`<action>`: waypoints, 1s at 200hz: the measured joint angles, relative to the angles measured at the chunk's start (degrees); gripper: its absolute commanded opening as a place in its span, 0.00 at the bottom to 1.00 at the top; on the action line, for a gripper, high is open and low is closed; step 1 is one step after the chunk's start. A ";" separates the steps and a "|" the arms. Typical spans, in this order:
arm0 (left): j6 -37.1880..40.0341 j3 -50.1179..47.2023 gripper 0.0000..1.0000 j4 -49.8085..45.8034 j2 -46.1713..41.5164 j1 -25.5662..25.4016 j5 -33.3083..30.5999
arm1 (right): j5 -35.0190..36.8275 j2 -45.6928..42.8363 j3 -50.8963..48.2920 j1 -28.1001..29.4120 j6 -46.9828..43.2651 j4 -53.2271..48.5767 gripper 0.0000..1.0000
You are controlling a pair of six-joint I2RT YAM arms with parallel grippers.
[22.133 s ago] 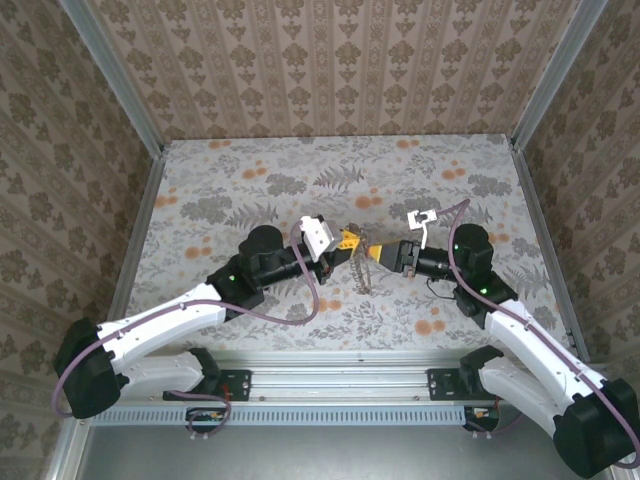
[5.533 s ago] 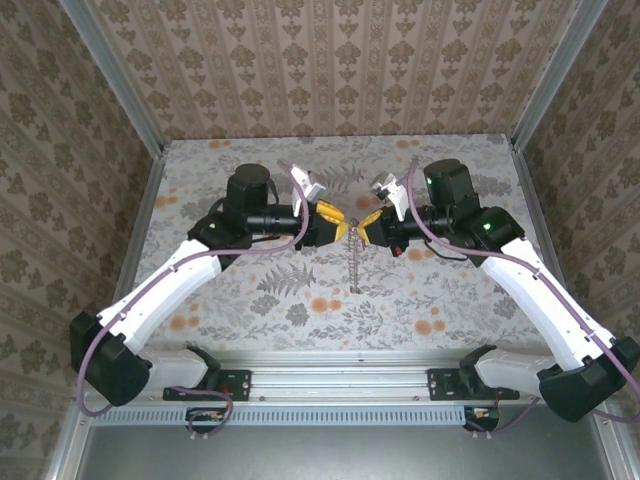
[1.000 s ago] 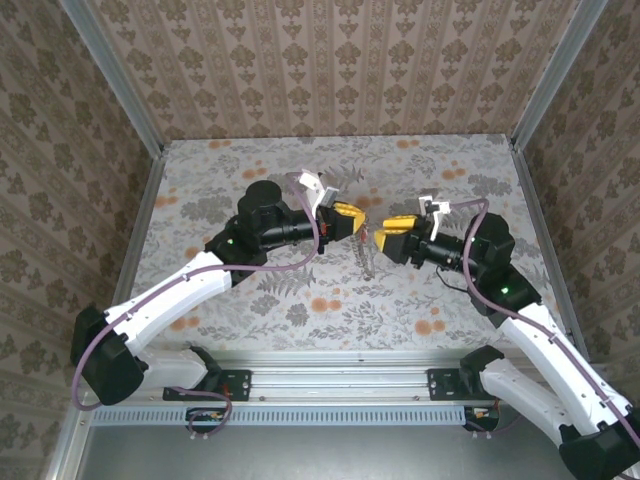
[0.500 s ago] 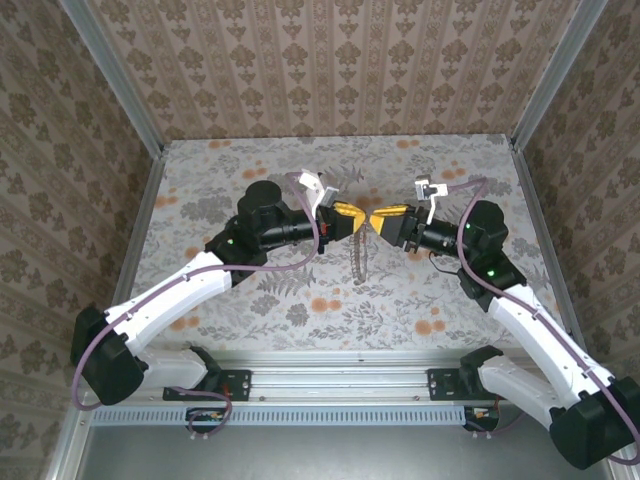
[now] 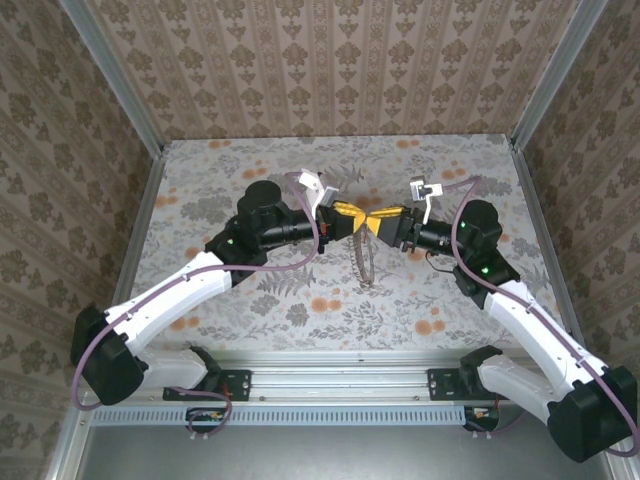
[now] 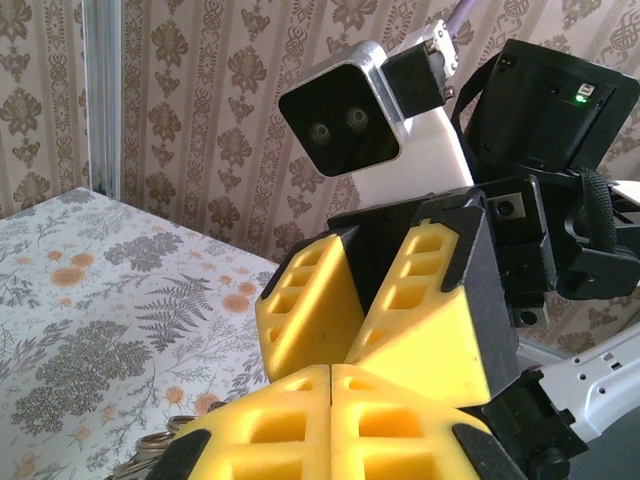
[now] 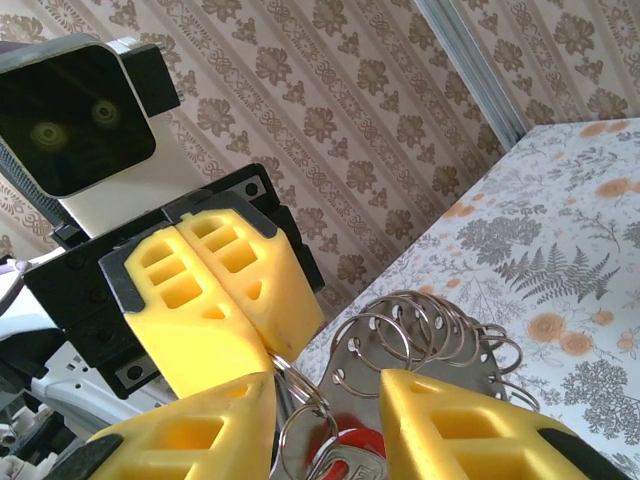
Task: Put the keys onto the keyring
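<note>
My left gripper (image 5: 350, 217) is held above the table's middle, shut on a thin wire ring of the keyring (image 7: 440, 335). The keyring is a silvery perforated plate with several wire rings, and it hangs down toward the table (image 5: 366, 262). My right gripper (image 5: 374, 222) meets the left one tip to tip. In the right wrist view its jaws (image 7: 325, 430) are narrowed around the red-headed key (image 7: 352, 447) and a small ring, but not shut on them. The left gripper's fingers (image 7: 230, 300) are pressed together just beyond. From the left wrist, its shut pads (image 6: 331, 375) face the right fingers (image 6: 310, 300).
The floral tabletop (image 5: 250, 190) is walled in by patterned panels, with aluminium posts (image 5: 115, 80) at the back corners. Both arms angle inward from their bases on the front rail (image 5: 340, 385). A few rings of the keyring peek in at the lower left (image 6: 150, 455).
The right gripper has swung up and left from a spot apart to meet the left gripper, and its jaws have narrowed around the key. The left arm has risen a little and shifted sideways.
</note>
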 measured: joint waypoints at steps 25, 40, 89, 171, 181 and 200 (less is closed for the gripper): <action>0.00 0.00 0.00 0.00 0.00 -0.20 -0.02 | -0.44 0.26 -0.02 -0.02 0.20 0.70 0.31; 0.00 0.00 0.00 0.00 0.00 -0.20 0.00 | -0.83 0.26 -0.02 0.00 0.37 1.27 0.29; 0.00 0.00 0.00 0.00 0.07 -0.24 0.00 | -1.25 0.26 -0.02 0.00 1.05 2.43 0.19; -0.02 0.00 0.00 0.07 0.11 -0.17 -0.68 | -2.60 0.42 -0.02 -0.22 1.62 3.34 0.00; -0.02 0.00 0.00 0.07 0.17 -0.17 -0.68 | -2.60 0.39 -0.02 -0.22 1.62 3.34 0.00; -0.02 0.00 0.00 0.22 0.35 -0.17 -0.70 | -2.58 0.42 -0.13 -0.24 1.62 3.34 0.00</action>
